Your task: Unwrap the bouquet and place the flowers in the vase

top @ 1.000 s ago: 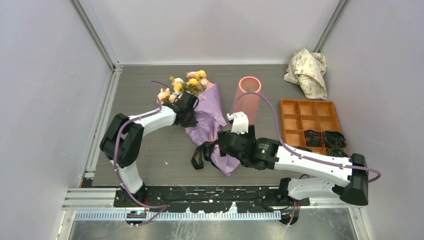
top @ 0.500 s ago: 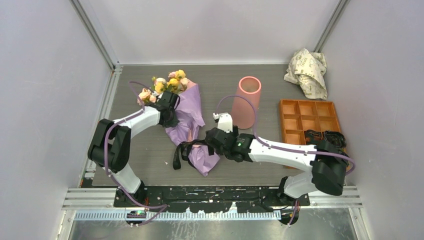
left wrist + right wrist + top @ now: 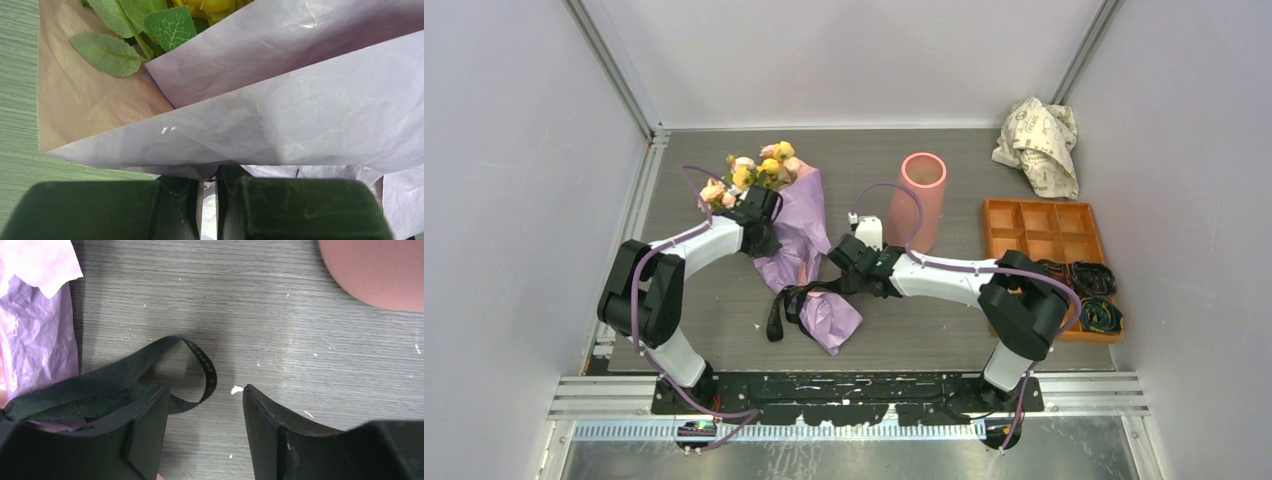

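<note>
**A:** Where's the bouquet relative to the claws?

**B:** The bouquet (image 3: 799, 235) lies flat on the desk (image 3: 904, 320) with its long axis diagonal. The flowers (image 3: 759, 170) point to the back and slightly left and the wrapped stem end sits near-centre. The vase (image 3: 921, 200) is upright, well apart to the right.

**A:** Left claw?

**B:** The left claw (image 3: 209, 182) is closed on the lilac paper just below the heads. The paper edge runs into the thin gap between its fingers.

**A:** Right?

**B:** The right claw (image 3: 205, 390) has its jaws apart and holds nothing. It's at the stem end, over the black ribbon (image 3: 100, 382). In the wrist view the ribbon's loop sits in the gap, close against the paper-side finger, and the band runs off under that finger.

**A:** So the right arm is nearer the tie.

**B:** Yes. My read is that the loop is off-centre, so closing there risks only a thin catch. Any pull should run along the axis, away from the left claw.
</note>
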You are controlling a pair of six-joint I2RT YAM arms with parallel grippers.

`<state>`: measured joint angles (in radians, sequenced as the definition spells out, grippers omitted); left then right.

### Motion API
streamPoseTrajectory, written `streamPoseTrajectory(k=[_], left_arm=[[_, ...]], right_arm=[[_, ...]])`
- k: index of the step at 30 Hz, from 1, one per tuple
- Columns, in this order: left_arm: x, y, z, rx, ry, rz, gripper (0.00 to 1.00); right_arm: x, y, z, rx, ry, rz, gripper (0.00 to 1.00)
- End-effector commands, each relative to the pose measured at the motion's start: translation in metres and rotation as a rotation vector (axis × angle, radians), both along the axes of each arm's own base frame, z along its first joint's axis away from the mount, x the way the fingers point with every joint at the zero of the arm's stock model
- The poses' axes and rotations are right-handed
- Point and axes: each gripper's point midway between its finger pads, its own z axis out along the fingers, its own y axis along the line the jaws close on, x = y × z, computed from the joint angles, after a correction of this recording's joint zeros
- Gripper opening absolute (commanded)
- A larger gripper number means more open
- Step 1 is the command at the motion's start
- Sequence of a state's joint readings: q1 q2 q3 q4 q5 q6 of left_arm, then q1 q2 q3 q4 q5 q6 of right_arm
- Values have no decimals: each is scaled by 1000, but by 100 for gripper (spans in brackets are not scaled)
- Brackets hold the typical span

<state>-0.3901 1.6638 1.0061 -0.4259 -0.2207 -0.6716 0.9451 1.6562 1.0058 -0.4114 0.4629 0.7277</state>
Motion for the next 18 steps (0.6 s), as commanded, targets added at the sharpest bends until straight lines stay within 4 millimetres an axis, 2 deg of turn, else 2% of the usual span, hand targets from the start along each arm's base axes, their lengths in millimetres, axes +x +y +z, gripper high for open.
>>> streamPoseTrajectory(k=[1, 5, 11, 14, 16, 18], left_arm=[[-9, 4, -2, 3, 16, -11, 12], [-13, 5, -4, 4, 19, -12, 12], [-15, 4, -5, -11, 13, -14, 12], [-16, 3, -8, -16, 19, -13, 12], [-18, 3, -10, -19, 24, -12, 11], [-18, 3, -12, -21, 27, -11, 11]], right_arm=[[16, 23, 6, 49, -34, 4, 59], [17, 23, -4, 30, -21, -7, 54], [18, 18, -9, -8, -19, -13, 23], [22, 17, 2, -27, -39, -12, 8], [27, 17, 18, -35, -68, -9, 1], [33, 18, 40, -35, -109, -4, 1]])
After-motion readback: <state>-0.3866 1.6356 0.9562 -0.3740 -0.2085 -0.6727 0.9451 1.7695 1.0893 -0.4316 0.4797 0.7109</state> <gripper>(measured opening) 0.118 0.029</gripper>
